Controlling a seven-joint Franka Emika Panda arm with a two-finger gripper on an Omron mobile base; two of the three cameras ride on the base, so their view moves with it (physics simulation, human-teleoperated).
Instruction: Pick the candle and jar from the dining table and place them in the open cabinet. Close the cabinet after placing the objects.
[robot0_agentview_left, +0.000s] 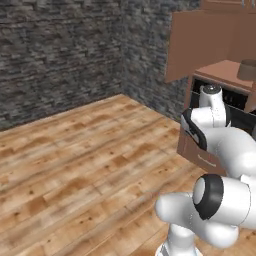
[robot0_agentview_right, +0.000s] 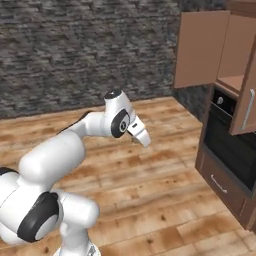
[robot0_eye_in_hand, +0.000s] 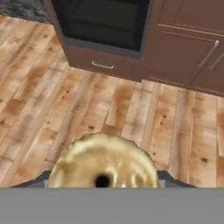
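Note:
The candle (robot0_eye_in_hand: 103, 159), a knobbly yellow-gold lump with a dark spot, sits between my gripper's (robot0_eye_in_hand: 104, 180) two dark fingertips (robot0_eye_in_hand: 40, 180), which are shut on it. In the right base view the gripper (robot0_agentview_right: 143, 139) hangs over the wooden floor, pointing down and right toward the cabinet (robot0_agentview_right: 201, 49). The cabinet's doors stand open, above the oven. A stout grey-brown cylinder, seemingly the jar (robot0_agentview_left: 247, 70), stands on the cabinet's shelf (robot0_agentview_left: 220, 69). The dining table is out of view.
A black-fronted oven (robot0_agentview_right: 226, 141) with a brown drawer (robot0_eye_in_hand: 102, 64) under it sits below the cabinet. Shorter brown doors (robot0_eye_in_hand: 188, 43) with bar handles stand beside it. A stone wall (robot0_agentview_left: 60, 50) runs behind, with wooden floor (robot0_agentview_left: 85, 170) in front.

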